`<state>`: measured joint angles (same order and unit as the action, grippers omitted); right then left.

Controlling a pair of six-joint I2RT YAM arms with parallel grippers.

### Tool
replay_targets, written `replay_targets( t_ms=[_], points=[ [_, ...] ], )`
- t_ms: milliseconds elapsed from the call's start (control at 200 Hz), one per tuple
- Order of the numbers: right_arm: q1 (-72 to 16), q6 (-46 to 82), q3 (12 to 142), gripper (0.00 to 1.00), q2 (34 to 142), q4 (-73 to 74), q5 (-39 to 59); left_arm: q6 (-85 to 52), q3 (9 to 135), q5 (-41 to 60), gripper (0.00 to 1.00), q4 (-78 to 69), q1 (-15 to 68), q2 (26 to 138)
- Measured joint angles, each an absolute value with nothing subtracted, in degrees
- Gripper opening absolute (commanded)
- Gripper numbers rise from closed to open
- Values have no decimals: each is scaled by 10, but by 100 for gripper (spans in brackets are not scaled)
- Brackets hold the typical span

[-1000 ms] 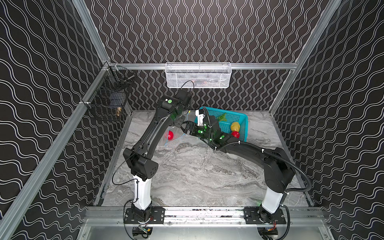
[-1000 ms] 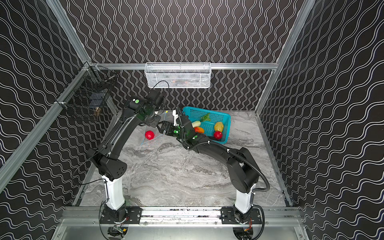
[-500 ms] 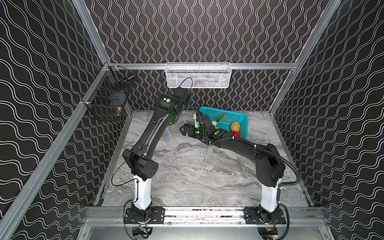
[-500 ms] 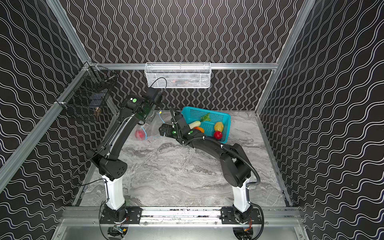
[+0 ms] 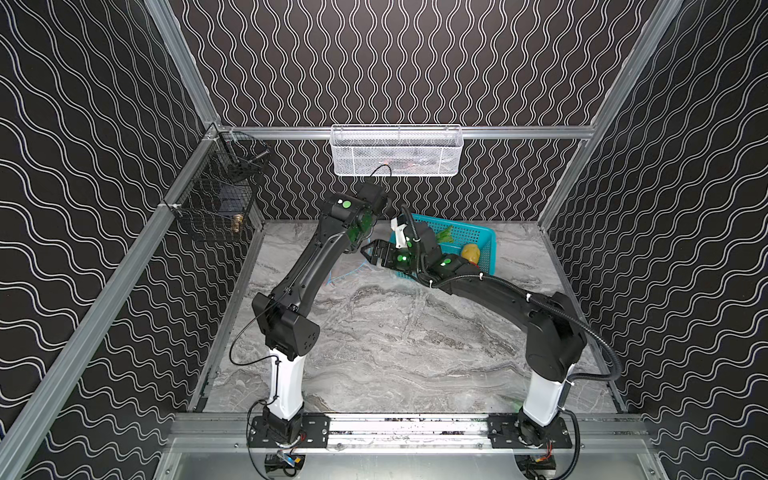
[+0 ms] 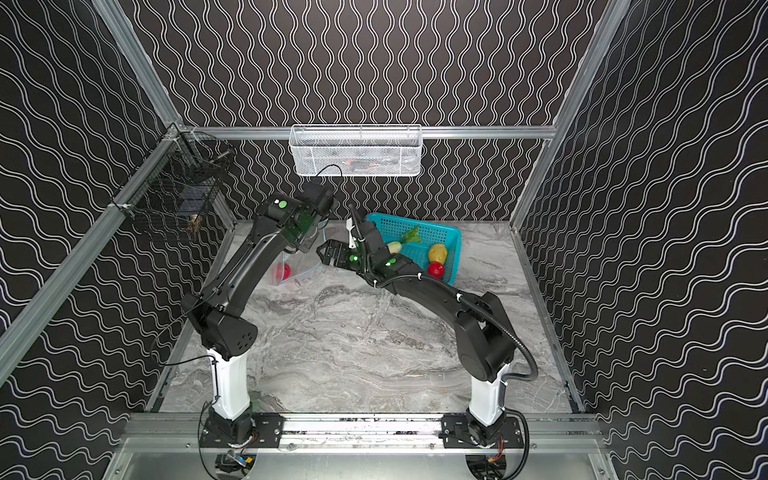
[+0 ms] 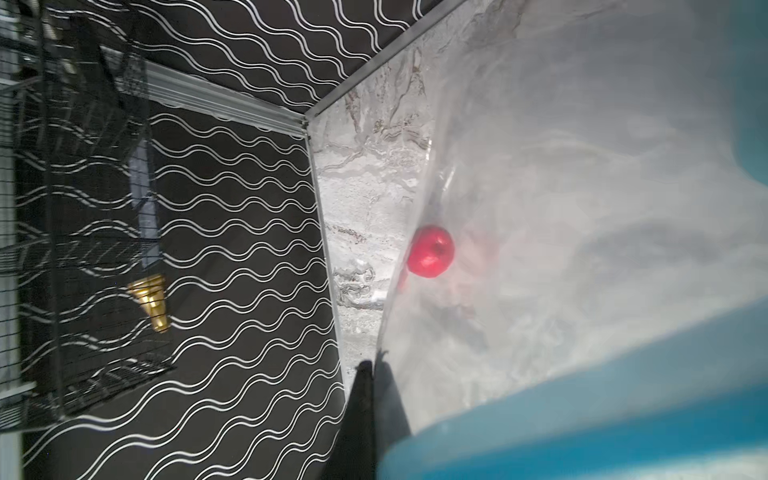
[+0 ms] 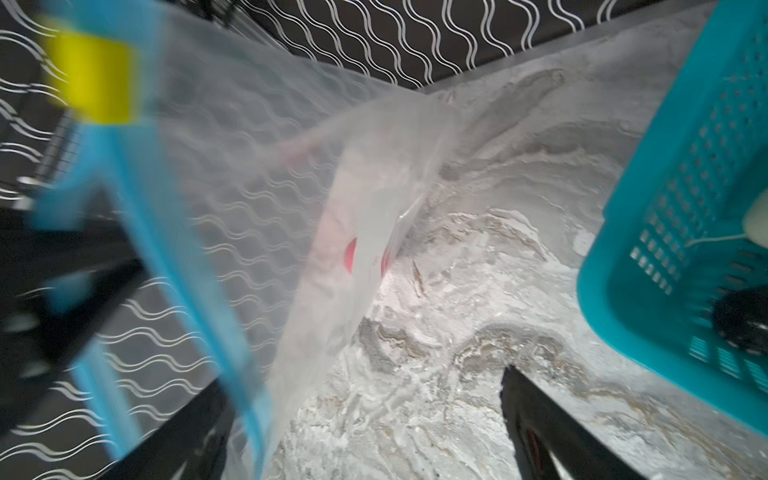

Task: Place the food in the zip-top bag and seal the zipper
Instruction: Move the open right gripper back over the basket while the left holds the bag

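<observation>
In a top view, the left gripper (image 6: 304, 246) is pinching the bag (image 6: 297, 266) up by its mouth, just beside the basket (image 6: 455, 249), where a potato (image 6: 437, 252) and other food are waiting. The right gripper (image 6: 325, 251) is hovering spread and empty between bag and basket. In the left wrist view, a red fruit (image 7: 430, 251) is lying inside the bag. In the right wrist view, the zipper (image 8: 178, 257) is hanging unsealed. Filling looks to be under way, and the next move calls for reaching back into the basket.

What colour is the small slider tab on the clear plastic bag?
Yellow slider tab, best seen in the right wrist view.
</observation>
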<state>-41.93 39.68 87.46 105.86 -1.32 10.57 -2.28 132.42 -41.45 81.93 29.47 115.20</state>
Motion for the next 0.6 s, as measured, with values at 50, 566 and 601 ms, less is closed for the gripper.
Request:
replay_targets(
  t_ms=[50, 566, 601],
  points=[
    [-419, 396, 872, 99, 1051, -10, 111, -28, 1324, -408, 0, 819, 295, 1157],
    [-364, 384, 809, 99, 964, -48, 86, -44, 1328, -376, 0, 820, 295, 1180],
    [-358, 384, 812, 99, 964, -64, 74, -45, 1329, -374, 0, 820, 295, 1181]
  ],
)
